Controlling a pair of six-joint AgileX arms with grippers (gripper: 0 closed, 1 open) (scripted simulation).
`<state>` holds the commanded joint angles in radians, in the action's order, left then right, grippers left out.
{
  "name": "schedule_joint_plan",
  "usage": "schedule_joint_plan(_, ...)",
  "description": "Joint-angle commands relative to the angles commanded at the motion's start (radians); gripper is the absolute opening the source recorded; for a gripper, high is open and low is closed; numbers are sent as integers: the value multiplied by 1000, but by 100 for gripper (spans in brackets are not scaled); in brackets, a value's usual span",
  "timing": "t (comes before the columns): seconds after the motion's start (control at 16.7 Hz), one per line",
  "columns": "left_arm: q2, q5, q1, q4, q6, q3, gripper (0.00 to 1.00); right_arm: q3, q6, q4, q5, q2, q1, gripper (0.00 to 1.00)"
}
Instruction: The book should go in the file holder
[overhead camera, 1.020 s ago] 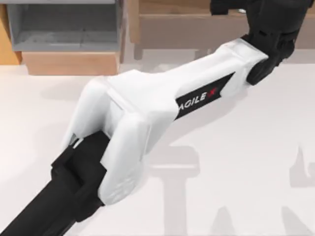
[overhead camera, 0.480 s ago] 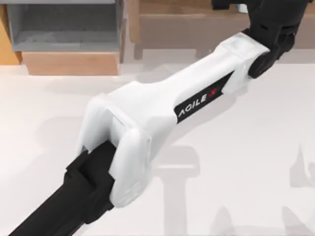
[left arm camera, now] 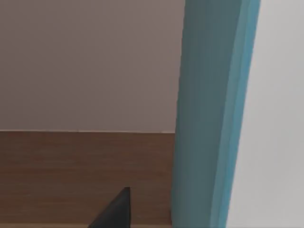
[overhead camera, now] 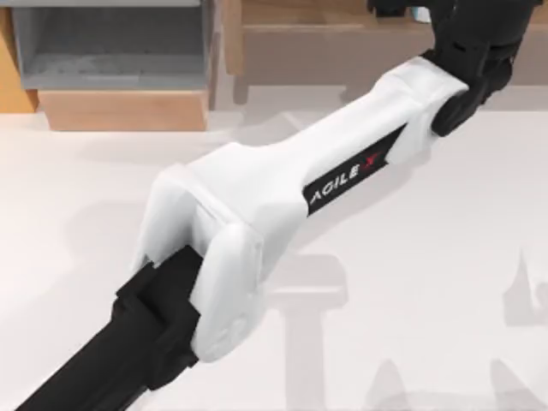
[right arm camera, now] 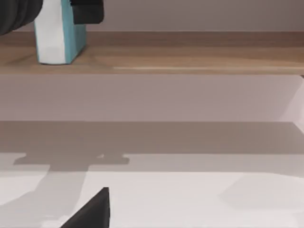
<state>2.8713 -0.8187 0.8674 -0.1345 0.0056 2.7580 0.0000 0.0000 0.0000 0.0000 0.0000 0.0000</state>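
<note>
1. The left arm (overhead camera: pixel 282 180) reaches from the worktop's (overhead camera: pixel 411 282) near left corner diagonally across to the long brown wooden shelf (overhead camera: pixel 334 38) at the far right. A second ago its white forearm lay slightly nearer the left side. It then swung a little to the right, and over the last half second it has hardly moved at all.

2. The book (right arm camera: pixel 59 40) stands upright on that shelf, teal cover and white page edges showing. It rests on the board and has not been lifted.

3. The left gripper (right arm camera: pixel 58 9) brackets the top of the book, with dark parts on either side of it in the right wrist view. In the left wrist view, one finger (left arm camera: pixel 114 211) sits clear of the teal cover, with shelf wood visible between them. I judge the jaws apart and not yet pressing.

4. The reach looks finished, so the step in hand is closing on the book.

5. The file holder (overhead camera: pixel 120 107) sits at the far left of the worktop, well apart from the book. The carry across and the drop into its grey opening remain undone.

6. The right arm is parked low over the worktop, facing the shelf from well back. I cannot tell how its jaws stand.
</note>
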Motion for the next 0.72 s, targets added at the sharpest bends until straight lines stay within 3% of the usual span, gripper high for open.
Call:
schedule_joint_plan(0.54,0,0,0,0,0,0,2,0,0,0,0,0,0,100)
schedule_joint_plan(0.72,0,0,0,0,0,0,0,0,0,0,0,0,0,100)
